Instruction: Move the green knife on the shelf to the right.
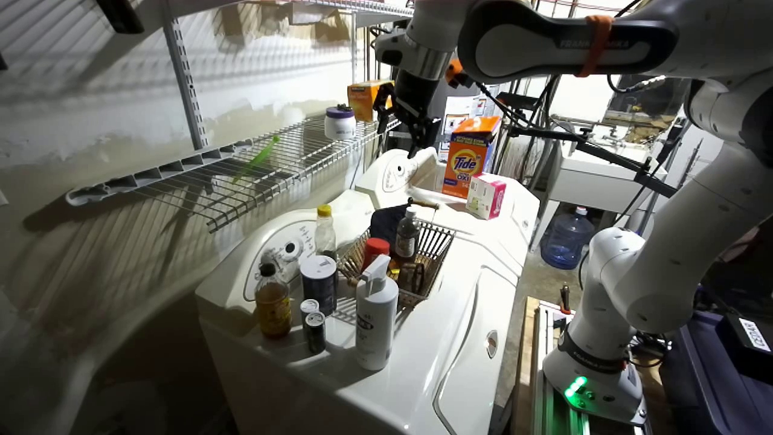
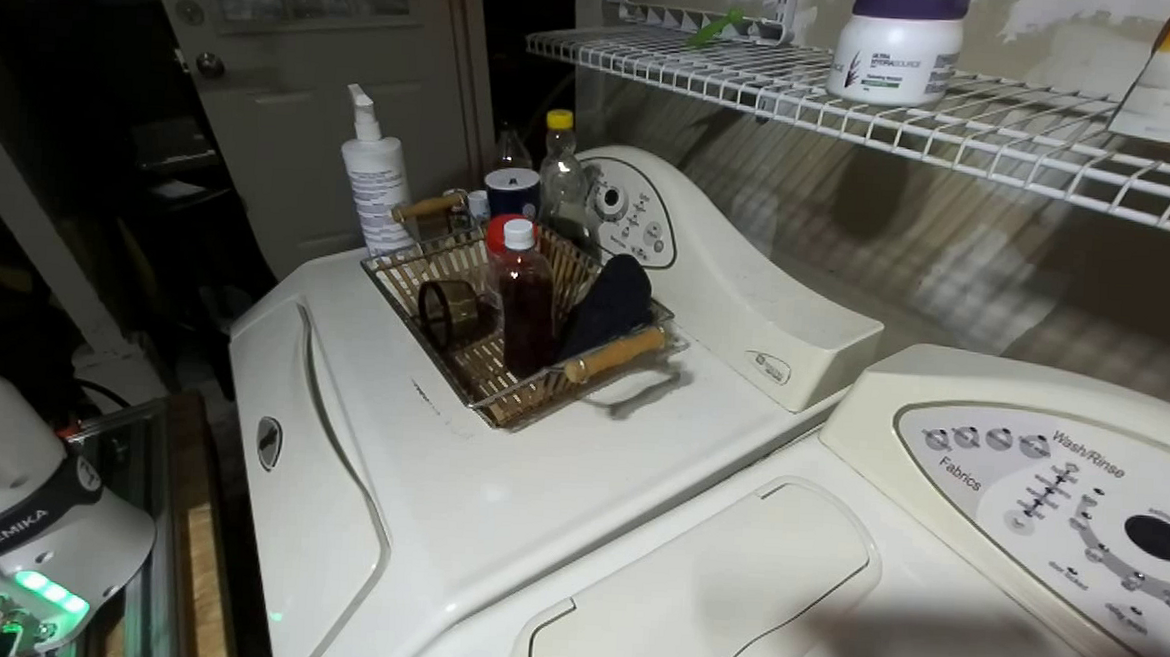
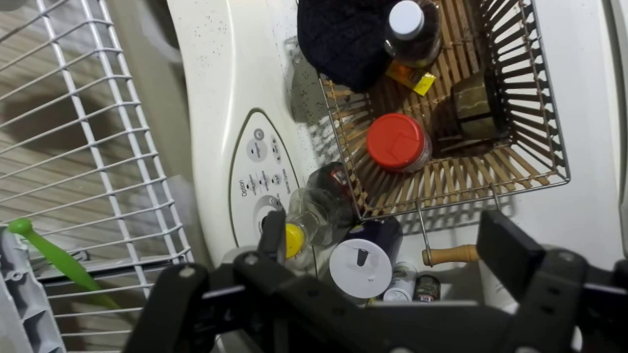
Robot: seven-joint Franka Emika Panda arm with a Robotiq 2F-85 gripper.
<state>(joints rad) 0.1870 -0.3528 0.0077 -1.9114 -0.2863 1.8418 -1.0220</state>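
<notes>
The end effector (image 3: 389, 242) points downward beside the shelf (image 1: 299, 176), its fingers (image 3: 508, 255) spread wide. In an exterior view the arm (image 1: 712, 205) slants up from its base (image 1: 595, 386), bends, then runs nearly level to the down-turned wrist (image 1: 426, 60). The green knife (image 3: 64, 262) lies slantwise on the shelf, well apart from the fingers.

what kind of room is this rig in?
Most likely a laundry room or laundry corner: a white machine's control panel reads Wash/Rinse, an orange Tide box stands nearby, and what looks like a utility sink is behind.
</notes>
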